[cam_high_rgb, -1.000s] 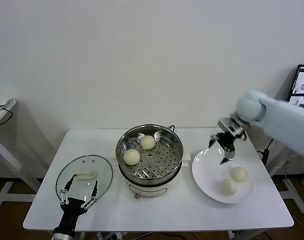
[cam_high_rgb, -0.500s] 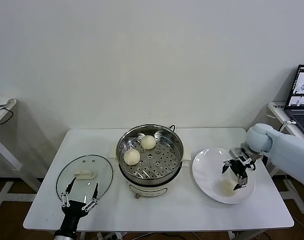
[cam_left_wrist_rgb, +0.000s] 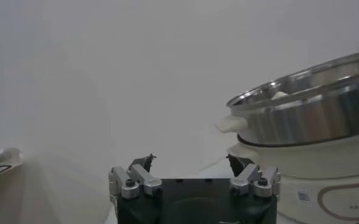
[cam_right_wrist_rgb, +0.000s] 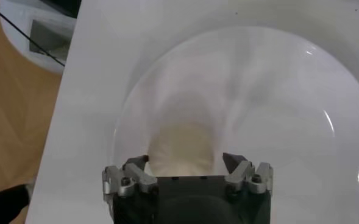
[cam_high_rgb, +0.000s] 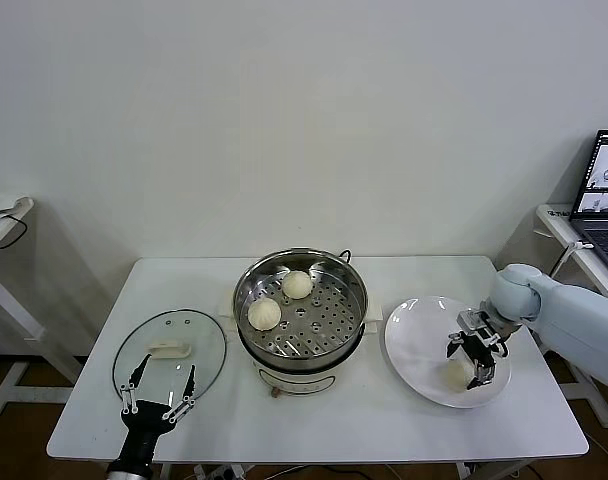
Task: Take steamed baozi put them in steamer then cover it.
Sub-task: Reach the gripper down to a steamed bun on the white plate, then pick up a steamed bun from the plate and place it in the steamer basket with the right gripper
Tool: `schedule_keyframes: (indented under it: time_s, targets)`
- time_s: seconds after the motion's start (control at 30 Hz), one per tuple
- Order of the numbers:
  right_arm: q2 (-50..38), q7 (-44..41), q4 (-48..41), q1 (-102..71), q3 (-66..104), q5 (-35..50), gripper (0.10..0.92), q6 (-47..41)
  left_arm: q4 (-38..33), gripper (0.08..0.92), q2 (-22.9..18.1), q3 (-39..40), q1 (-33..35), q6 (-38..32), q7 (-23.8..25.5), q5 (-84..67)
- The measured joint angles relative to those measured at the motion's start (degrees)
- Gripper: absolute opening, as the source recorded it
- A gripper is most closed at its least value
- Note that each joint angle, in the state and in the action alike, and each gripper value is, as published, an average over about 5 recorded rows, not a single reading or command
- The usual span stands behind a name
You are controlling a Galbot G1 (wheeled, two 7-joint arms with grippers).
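The right gripper (cam_high_rgb: 475, 360) is down in the white plate (cam_high_rgb: 409, 340) at the right, its jaws either side of a baozi (cam_right_wrist_rgb: 180, 149) but not visibly clamped, apparently mid-grasp. Two baozi (cam_high_rgb: 265, 313) sit in the steamer (cam_high_rgb: 299, 310) at centre. The left gripper (cam_high_rgb: 160, 393), jaws spread, waits by the cover (cam_high_rgb: 169, 350) on the surface (cam_high_rgb: 334, 420).

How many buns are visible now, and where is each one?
3. Two buns lie in the steamer; one is on the plate under the right gripper, which may hide another.
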Motion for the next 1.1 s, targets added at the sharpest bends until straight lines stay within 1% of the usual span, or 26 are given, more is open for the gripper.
schedule_keyframes:
  time_s: [0.07, 0.17, 0.4, 0.57, 0.73, 0.9, 1.1]
  targets:
    - [-0.2, 0.1, 0.3, -0.1, 0.0, -0.1, 0.659, -0.2, 0.0, 0.823, 0.0, 0.0, 0.0, 0.0, 0.0, 0.0]
    - [-0.4, 0.1, 0.7, -0.1, 0.1, -0.1, 0.647, -0.3, -0.1, 0.823, 0.1, -0.1, -0.1, 0.0, 0.0, 0.0]
    - [-0.8, -0.6, 2.0, 2.8, -0.3, 0.4, 0.647, 0.5, -0.6, 0.823, 0.4, 0.2, -0.2, 0.2, 0.0, 0.0]
    - [0.7, -2.0, 2.6, 10.0, -2.3, 0.8, 0.664, 4.0, -0.8, 0.823, 0.6, 0.4, -0.4, 0.3, -0.1, 0.0]
    - [4.4, -2.6, 3.8, 20.0, -5.1, 1.6, 0.677, 9.3, -0.6, 0.823, 0.7, 0.8, -0.6, 0.4, -0.2, 0.0]
    - [10.0, -2.2, 5.9, 29.5, -8.8, 4.2, 0.678, 14.2, -0.5, 0.823, 0.7, 1.3, -0.6, 0.3, -0.3, 0.0]
    - [16.8, -1.0, 9.7, 36.2, -12.9, 6.0, 0.677, 19.3, -0.3, 0.823, 0.8, 1.8, -0.9, 0.4, -0.3, 0.0]
